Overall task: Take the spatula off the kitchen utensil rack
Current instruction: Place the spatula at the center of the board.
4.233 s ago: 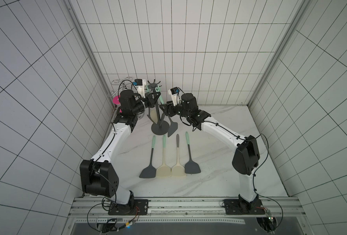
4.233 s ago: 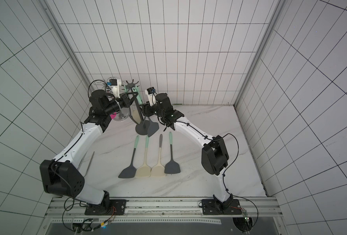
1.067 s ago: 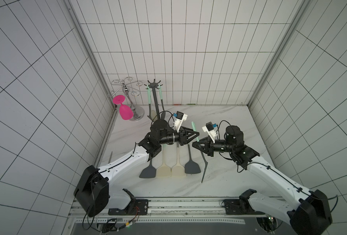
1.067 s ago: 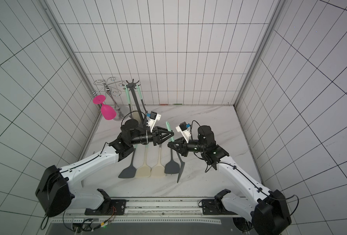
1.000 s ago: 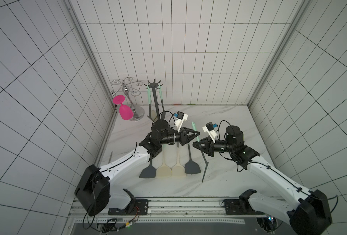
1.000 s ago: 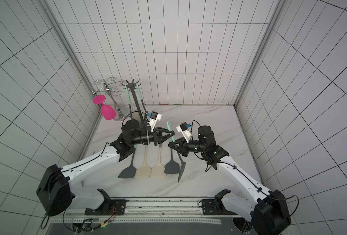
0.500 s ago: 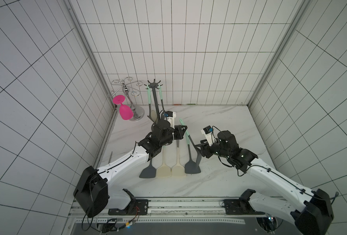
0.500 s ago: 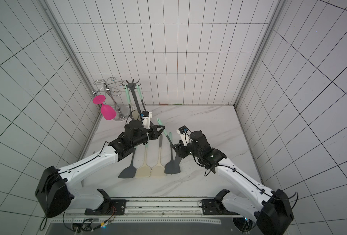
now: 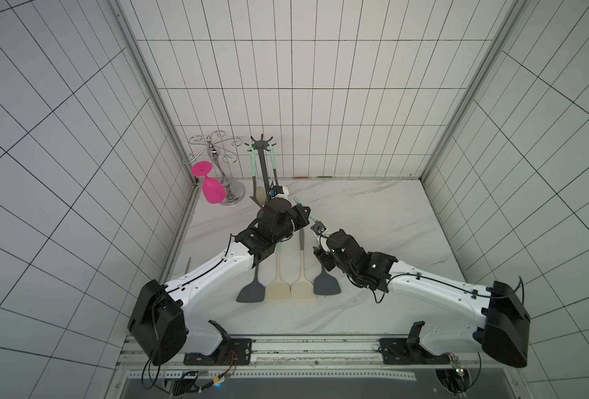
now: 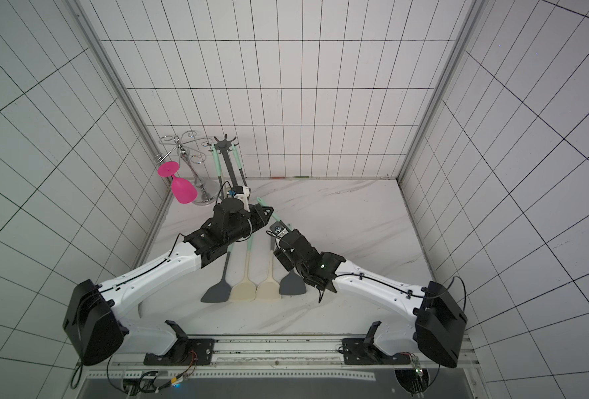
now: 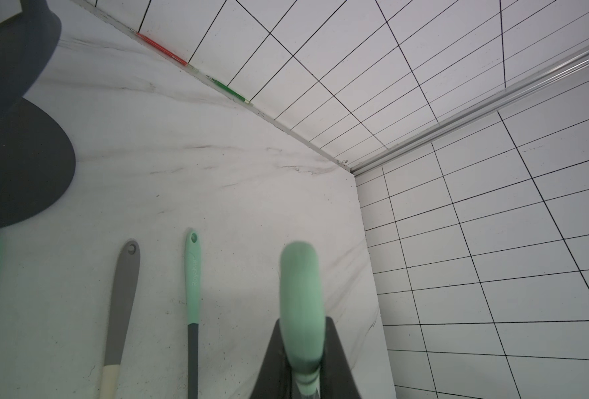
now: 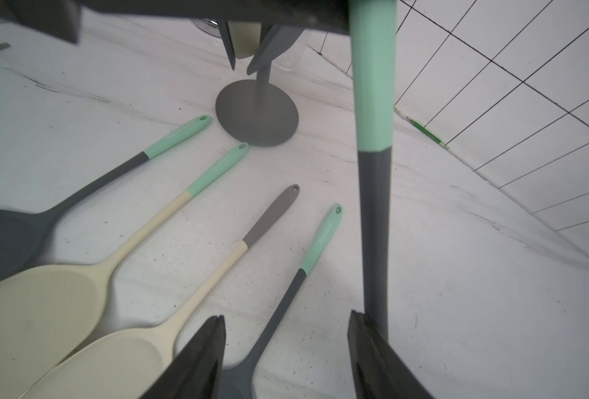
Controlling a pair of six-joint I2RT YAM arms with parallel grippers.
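The left tool [image 11: 301, 345] is clamped on the mint handle of the spatula [image 12: 372, 138], which is off the rack [image 9: 263, 165] and hangs slanted over mid-worktop [image 9: 372, 214]. The right tool [image 12: 286, 316] stands open, and the spatula's dark shaft runs just beside one finger; contact cannot be told. The rack stands at 11 o'clock with three utensils [image 9: 273, 165] hanging from its hooks. On its 9 o'clock side the chrome holder [image 9: 213, 152] carries one pink glass [image 9: 212, 188], upside down. Toward 6 o'clock four spatulas [image 9: 278, 293] lie side by side.
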